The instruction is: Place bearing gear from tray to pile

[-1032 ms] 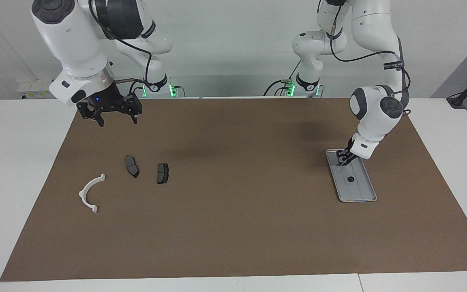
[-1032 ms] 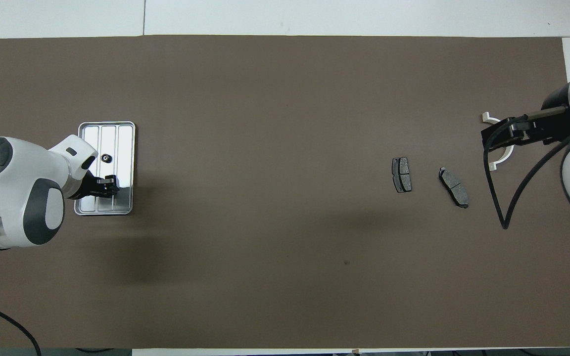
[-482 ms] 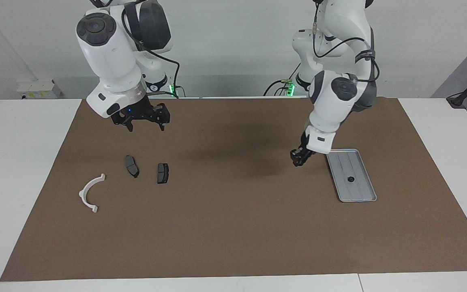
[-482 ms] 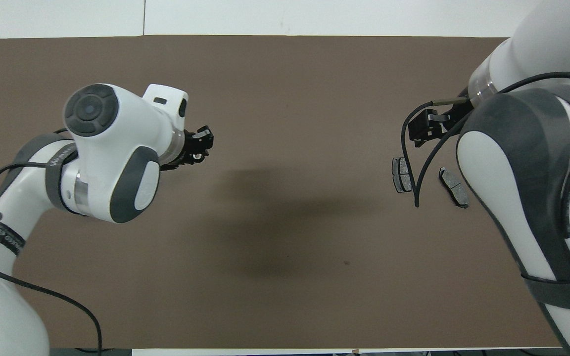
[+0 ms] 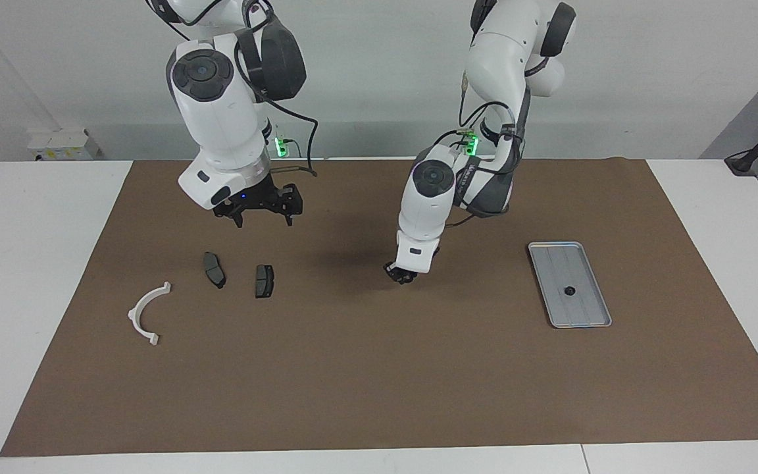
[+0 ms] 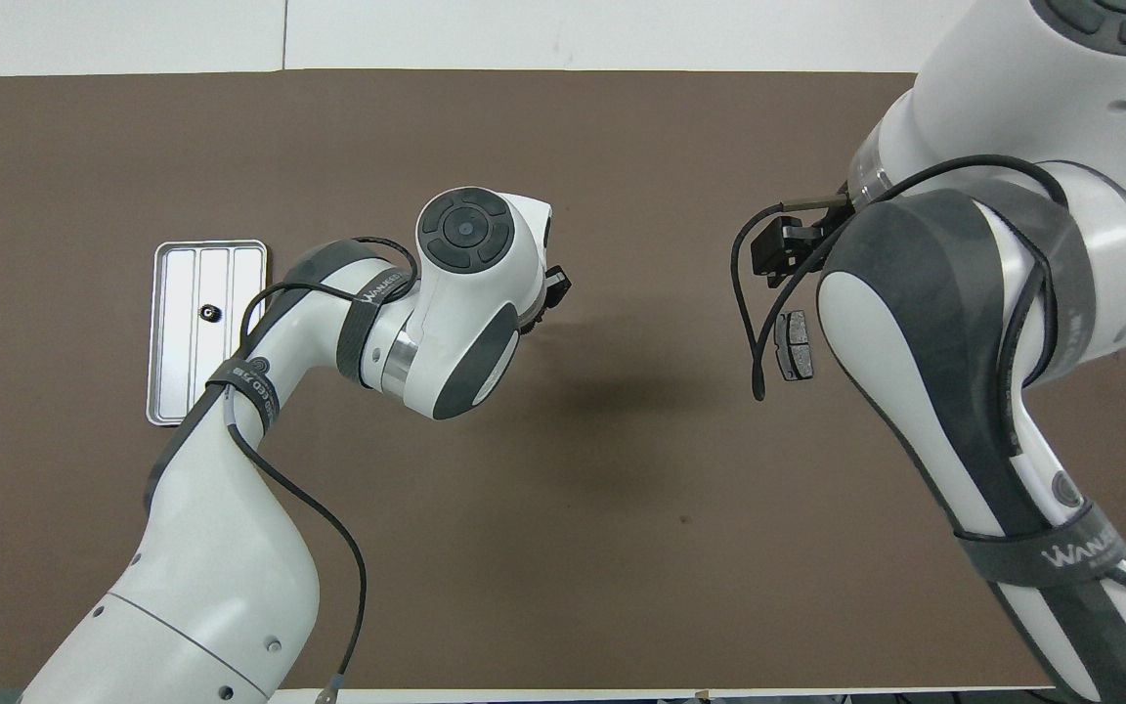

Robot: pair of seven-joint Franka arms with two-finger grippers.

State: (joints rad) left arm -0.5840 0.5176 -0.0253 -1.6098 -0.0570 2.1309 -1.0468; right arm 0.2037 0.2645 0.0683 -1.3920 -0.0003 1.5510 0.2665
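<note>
The silver tray (image 5: 585, 315) (image 6: 170, 391) lies at the left arm's end of the mat, with one small dark bearing gear (image 5: 569, 290) (image 6: 208, 313) on it. My left gripper (image 5: 400, 275) (image 6: 553, 288) hangs low over the middle of the mat, fingertips drawn together on a small dark part that barely shows. The pile lies toward the right arm's end: two dark pads (image 5: 214, 270) (image 5: 264, 281) and a white arc (image 5: 147, 313). My right gripper (image 5: 264, 220) (image 6: 783, 254) hovers open over the mat just robot-side of the pads. In the overhead view only one pad (image 6: 795, 344) shows.
A brown mat (image 5: 379, 382) covers most of the white table (image 5: 37, 263). Both arms' upper links lean out over the mat's sides.
My left gripper has lifted off the tray and swung to the middle of the mat, toward the pile. The right gripper has shifted from nearer the mat's side to above the pads.
</note>
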